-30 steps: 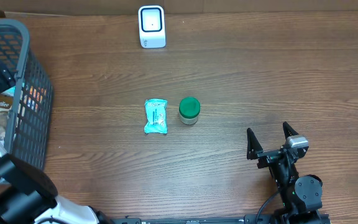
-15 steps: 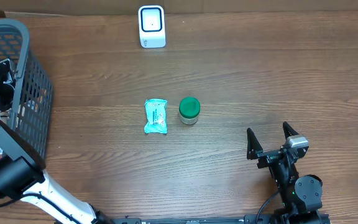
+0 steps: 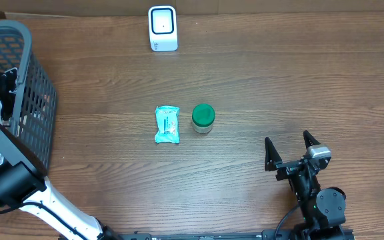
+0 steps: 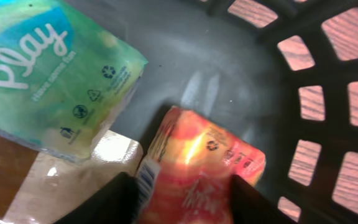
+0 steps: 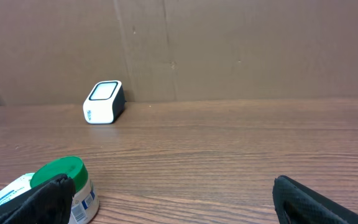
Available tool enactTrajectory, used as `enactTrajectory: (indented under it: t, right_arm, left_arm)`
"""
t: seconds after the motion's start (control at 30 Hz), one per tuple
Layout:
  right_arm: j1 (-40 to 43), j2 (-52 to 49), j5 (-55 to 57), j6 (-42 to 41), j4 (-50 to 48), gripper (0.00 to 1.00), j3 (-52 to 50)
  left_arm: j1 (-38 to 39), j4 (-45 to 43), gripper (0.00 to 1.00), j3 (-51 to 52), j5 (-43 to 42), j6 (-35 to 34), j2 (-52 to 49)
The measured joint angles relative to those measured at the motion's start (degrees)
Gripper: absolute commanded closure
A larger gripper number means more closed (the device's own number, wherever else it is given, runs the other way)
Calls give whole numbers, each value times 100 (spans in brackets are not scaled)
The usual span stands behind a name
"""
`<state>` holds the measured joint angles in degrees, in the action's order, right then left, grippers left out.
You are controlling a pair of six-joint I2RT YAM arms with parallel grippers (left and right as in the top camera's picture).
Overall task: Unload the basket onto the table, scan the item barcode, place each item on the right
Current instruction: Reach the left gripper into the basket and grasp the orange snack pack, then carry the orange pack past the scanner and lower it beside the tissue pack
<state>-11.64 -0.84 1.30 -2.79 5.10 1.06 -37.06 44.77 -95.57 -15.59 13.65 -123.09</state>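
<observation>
While the left gripper is sitting low inside the basket: its jaws are standing on either side of the orange packet, right at its edges. Whether they are already pinching it cannot be told.
Item position: the orange packet is lying on the basket floor near the mesh wall, just beside the green "Play" packet.
Right gripper: it is resting wide open and empty, well apart from the basket.
Slip risk: the packet is looking glossy and soft, so a shallow hold at one end is likely risking a crumple or a slide-out during the lift.
Snag risk: the mesh wall is standing close, so a tilted exit is risking a caught corner or finger.
Neighbour risk: one finger is sitting near the green packet and could be dragging it along.
Barcode risk: the code is showing at the orange packet's edge, right beside one finger. A covered or wrongly turned code is risking a failed read at the scanner.
Path risk: the teal packet and green-lidded jar are lying mid-surface, so a low carry is risking a knock.
</observation>
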Motion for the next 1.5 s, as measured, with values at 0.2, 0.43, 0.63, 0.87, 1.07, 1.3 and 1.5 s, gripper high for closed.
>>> enactTrajectory:
  t: [0.2,0.43,0.63,0.87,1.07,1.3,1.5]
  right_arm:
    - [2,0,0,2,0,0,0]
    - [2,0,0,0,0,0,0]
    - [2,0,0,2,0,0,0]
    - [2,0,0,0,2,0,0]
    - [2,0,0,-2,2,0,0]
    - [2,0,0,0,0,0,0]
    - [2,0,-2,0,0,0,0]
  left_arm:
    - [0,11,96,-2,216,-192,0]
    - [0,726,96,-426,365,-608,-39]
    - [0,1362,96,-1410,428,-1364,37]
    - [0,1582,96,-2035,437,-2081,1244]
    - [162,2041,96,-2229,114,-2312,2776]
    - [1224,2946,96,-2264,-212,-2380,3335]
    - [2312,3099,95,-1602,-251,-2358,3252]
